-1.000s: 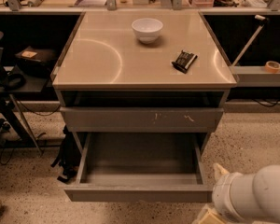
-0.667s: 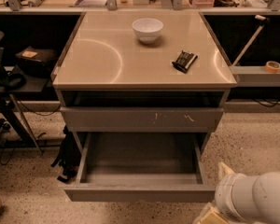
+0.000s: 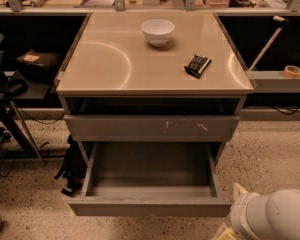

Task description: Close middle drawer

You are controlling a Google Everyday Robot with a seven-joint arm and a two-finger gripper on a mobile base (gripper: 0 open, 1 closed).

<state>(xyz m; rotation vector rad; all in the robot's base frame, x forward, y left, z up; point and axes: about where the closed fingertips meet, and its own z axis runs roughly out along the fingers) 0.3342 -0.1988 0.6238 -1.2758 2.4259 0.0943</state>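
Tan cabinet surface in a lab-ish room, with a bowl at 12 and a black packet at 2. Under the scratched top front, the middle drawer is pulled way out at 6. The tool is down at 5, tucked by the white arm, just right of the drawer's front corner. It's wide open, not holding anything. I'd bring it to the centre of that flat front and push straight toward 12, since an off-centre shove could jam it.
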